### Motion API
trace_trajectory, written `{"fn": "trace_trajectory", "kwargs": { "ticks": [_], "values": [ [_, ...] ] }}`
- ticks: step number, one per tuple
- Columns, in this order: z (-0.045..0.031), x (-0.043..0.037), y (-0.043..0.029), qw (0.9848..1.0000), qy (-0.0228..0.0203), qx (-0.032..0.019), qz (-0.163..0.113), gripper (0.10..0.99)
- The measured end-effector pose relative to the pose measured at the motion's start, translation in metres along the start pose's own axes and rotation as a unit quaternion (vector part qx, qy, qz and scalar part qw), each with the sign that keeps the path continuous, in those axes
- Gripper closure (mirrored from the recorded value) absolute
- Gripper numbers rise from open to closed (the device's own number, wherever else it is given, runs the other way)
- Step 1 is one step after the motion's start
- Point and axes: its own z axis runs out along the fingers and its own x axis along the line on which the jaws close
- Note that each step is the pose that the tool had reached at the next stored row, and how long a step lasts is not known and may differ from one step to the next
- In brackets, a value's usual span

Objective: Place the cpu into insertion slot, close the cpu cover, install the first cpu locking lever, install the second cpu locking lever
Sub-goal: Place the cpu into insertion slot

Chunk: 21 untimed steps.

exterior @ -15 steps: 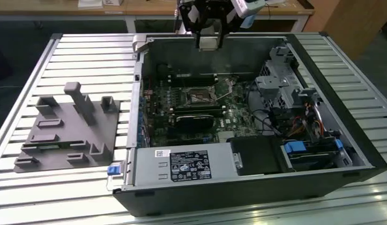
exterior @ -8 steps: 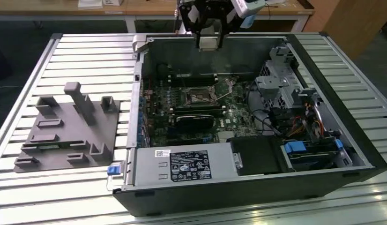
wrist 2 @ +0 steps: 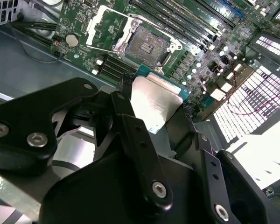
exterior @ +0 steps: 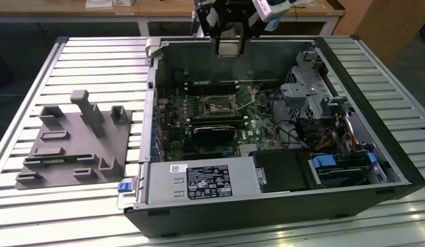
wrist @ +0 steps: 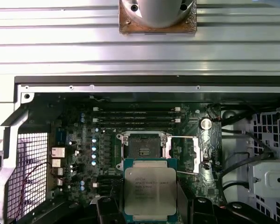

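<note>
My gripper hangs above the motherboard of the open computer case, shut on the cpu. In both wrist views the cpu shows as a flat silver-grey square on a green edge, clamped between the black fingers. The insertion slot lies bare on the green motherboard, a dark square with a silvery rim, well below the chip. Beside the slot, the cpu cover is swung open. Thin wire levers stand out next to it.
Long black memory slots run beside the socket. A black card, a power supply and drive cages with cables crowd the case. A grey fixture block sits on the slatted table at the exterior view's left.
</note>
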Motion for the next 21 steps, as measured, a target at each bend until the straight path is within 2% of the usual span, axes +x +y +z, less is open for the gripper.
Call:
{"fn": "trace_trajectory", "kwargs": {
  "ticks": [21],
  "values": [
    [0.0216, -0.0004, -0.0020, 1.0000, 0.0000, 0.0000, 0.000, 0.545]
  ]
}}
